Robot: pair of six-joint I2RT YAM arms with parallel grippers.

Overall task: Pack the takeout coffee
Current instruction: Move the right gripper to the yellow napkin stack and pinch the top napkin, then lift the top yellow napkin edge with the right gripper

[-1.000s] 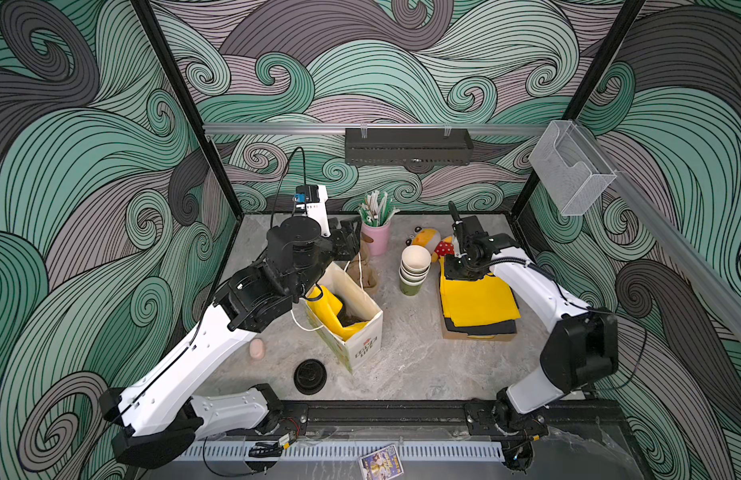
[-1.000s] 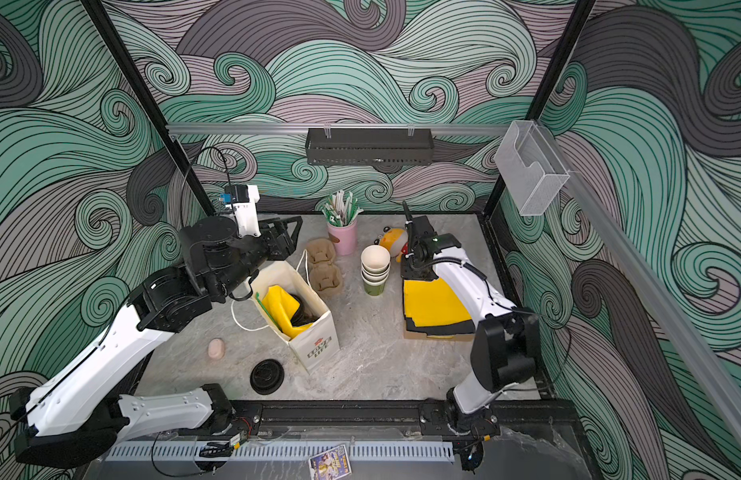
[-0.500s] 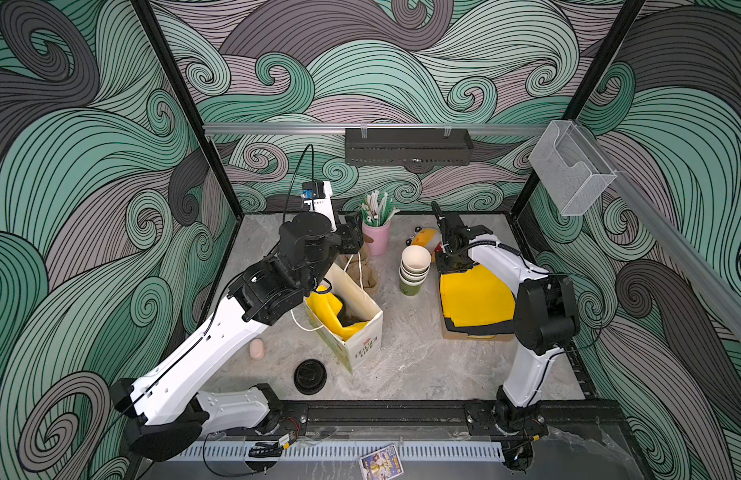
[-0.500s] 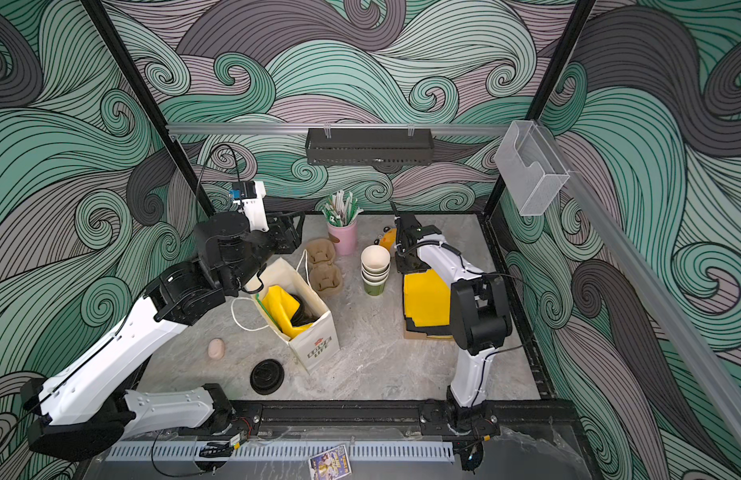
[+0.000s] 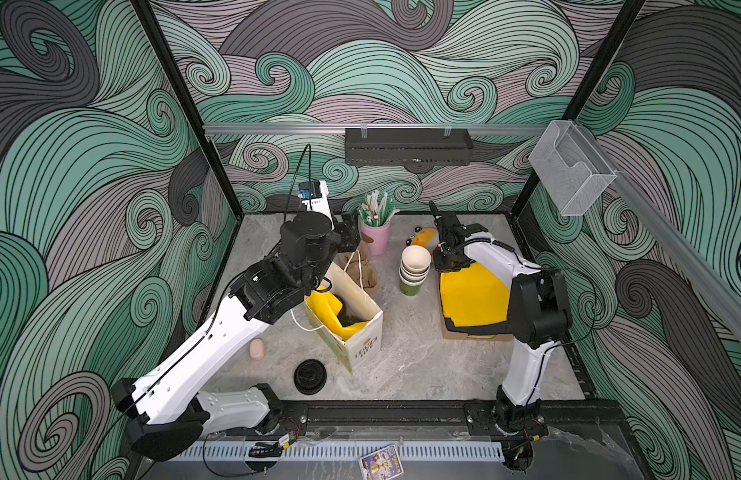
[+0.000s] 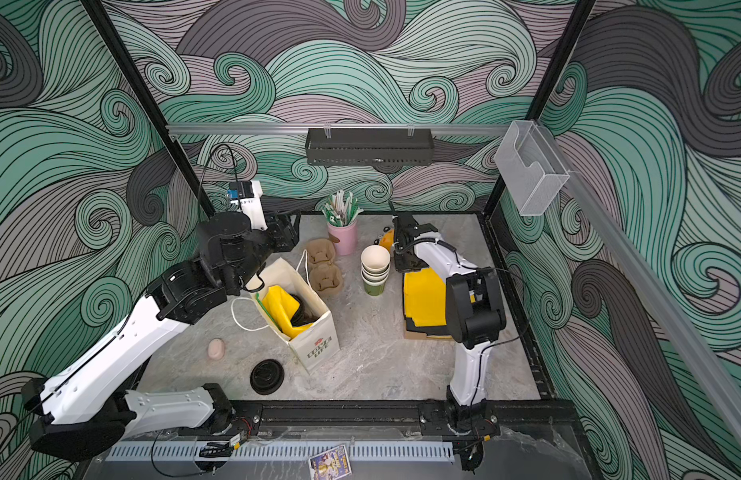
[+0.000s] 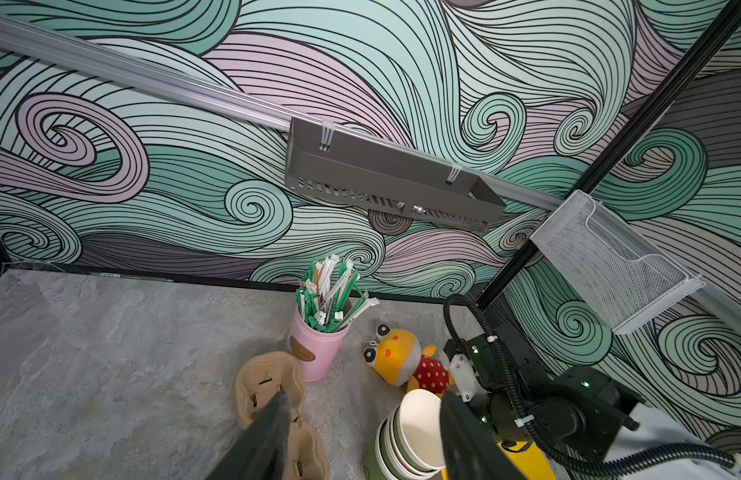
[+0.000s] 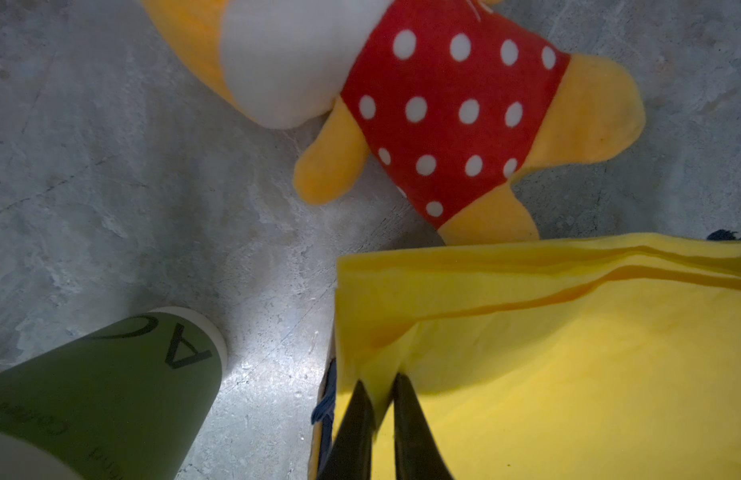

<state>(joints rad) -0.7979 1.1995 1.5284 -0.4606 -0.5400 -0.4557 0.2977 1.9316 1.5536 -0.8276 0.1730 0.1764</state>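
Right pincer (image 8: 378,380) was clenched on the corner of the top yellow cloth (image 8: 568,353), with a fold bunched up between its tips. Biggest worry was right there. The pile showed more layers under that fold, so a lift could've grabbed two sheets or dragged the whole pile along.

Just to the side of the pincer stood the stack of lidless cups (image 8: 111,382). It was close enough that a sideways wrist swing or a trailing cloth would probably have tipped it. A bit beyond the tips, the plush toy (image 8: 443,116) had a leg running right up to the cloth's edge, so it might've got tugged too.

Well away from that pincer, across the tabletop (image 6: 381,353), the paper bag (image 6: 315,345) stood open with the takeout coffee (image 6: 299,309) apparently inside. I could only make out dark lids next to another yellow cloth, not the cups themselves.

Left pincer (image 7: 364,397) hung released and empty near the cardboard cup carrier (image 7: 265,382), not touching the bag. With nothing steadying it, stuffing more cloth in could've knocked the bag or the cups over, I reckon.
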